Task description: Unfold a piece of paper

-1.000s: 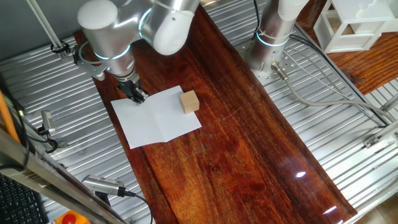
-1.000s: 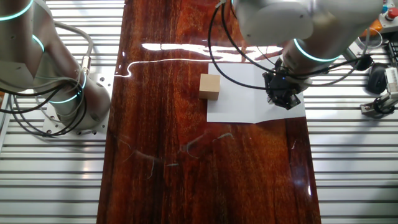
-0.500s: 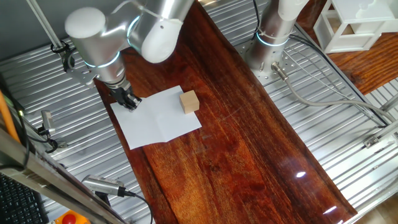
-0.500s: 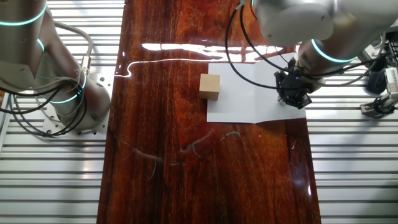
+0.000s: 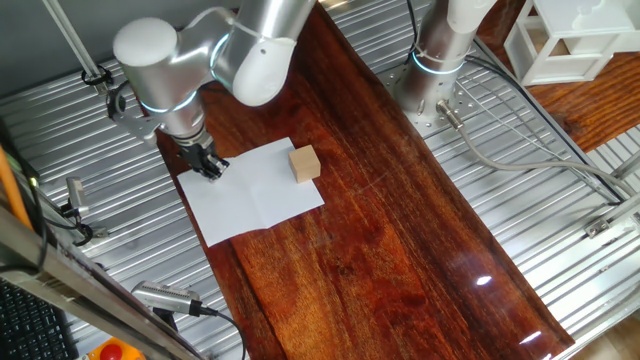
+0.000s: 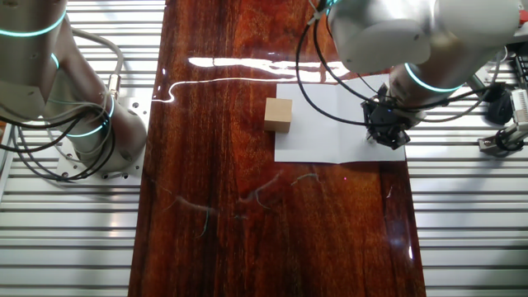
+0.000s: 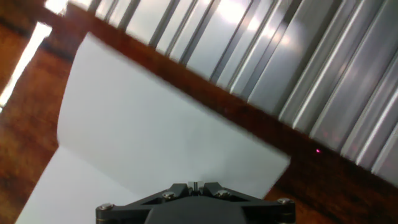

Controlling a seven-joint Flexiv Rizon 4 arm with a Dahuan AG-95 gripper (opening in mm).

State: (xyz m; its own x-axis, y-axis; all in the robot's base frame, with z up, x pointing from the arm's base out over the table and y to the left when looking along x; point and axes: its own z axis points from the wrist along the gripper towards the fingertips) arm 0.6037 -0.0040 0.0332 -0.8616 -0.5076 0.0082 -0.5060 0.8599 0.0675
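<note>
Here, my gripper [image 5: 209,167] sat at the outer edge of the piece of paper [image 5: 255,190], which lay open on the wooden tabletop [image 5: 400,250]. Its fingers were closed. A small wooden cube [image 5: 305,163] rested on the sheet's far side.

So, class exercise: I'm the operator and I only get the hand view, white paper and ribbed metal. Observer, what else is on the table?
Observer: A small tan cube sits on the paper's far edge, outside your view.
Operator: Where's my pincer relative to the sheet?
Observer: The pincer is over the edge opposite the cube, by the wood's border with the metal slats.
Operator: Is the sheet flat?
Observer: It looks spread open, with a crease across its middle.
</note>
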